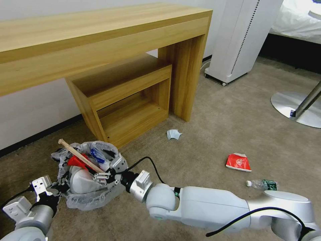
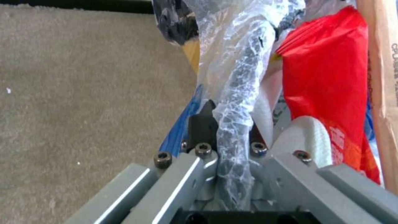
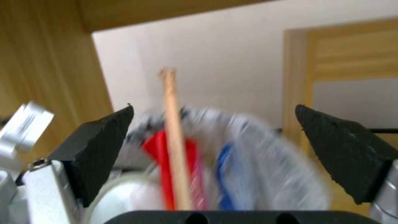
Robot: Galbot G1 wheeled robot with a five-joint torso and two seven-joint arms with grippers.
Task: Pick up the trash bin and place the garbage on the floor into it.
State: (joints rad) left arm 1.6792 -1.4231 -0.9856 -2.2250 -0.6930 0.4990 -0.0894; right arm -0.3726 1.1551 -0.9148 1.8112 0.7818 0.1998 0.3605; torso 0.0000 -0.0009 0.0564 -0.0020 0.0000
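The trash bin [image 1: 87, 197], gripped at its rim by the left fingers [image 2: 203, 124], holds a stick [image 1: 80, 155], red wrapper [image 1: 77, 162] and slipper [image 1: 82, 180]; the right fingers [image 3: 104, 149] gape open over it.

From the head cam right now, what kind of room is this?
Probably a hotel room or bedroom: a wooden desk with a low shelf unit tucked under it against the wall, beige carpet, and what looks like a bed with white bedding at the far right.

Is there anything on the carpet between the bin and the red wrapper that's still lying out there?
Nothing visible blocks it. Bare carpet lies between the trash bin and the red wrapper. The right pincer sits open at the bin's mouth, its arm stretching along the floor nearer the robot; the left pincer grips the bin's rim.
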